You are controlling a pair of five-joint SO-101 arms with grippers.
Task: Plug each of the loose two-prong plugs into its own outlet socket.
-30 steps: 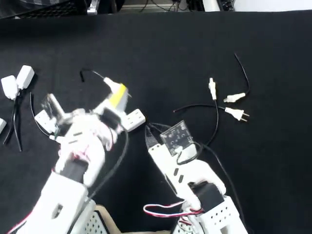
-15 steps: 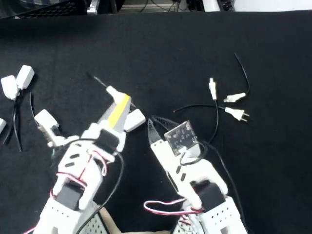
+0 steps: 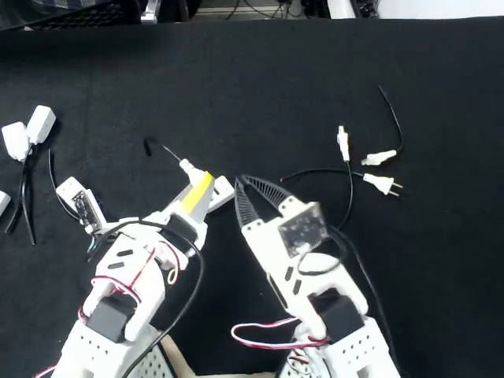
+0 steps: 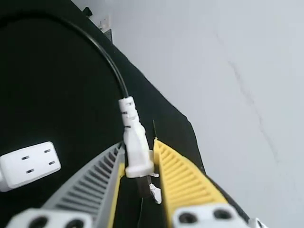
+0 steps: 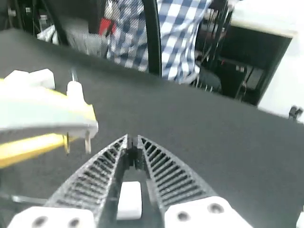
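left gripper [image 4: 139, 145] jaws clamped on plug [image 4: 129, 118]; right gripper [image 5: 132, 141] jaw tips together; outlet socket [image 3: 223, 191] between grippers.

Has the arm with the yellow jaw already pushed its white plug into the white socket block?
Not quite. The left gripper does hold the white plug in its jaws, but it isn't plugged in. The left wrist view shows the white socket block lying apart on the table, its slots empty.

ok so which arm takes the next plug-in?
Left. The left gripper holds a two-prong plug, and an outlet socket lies close beside it. The right gripper holds no plug that I can see; the other loose plugs lie farther off to its side.
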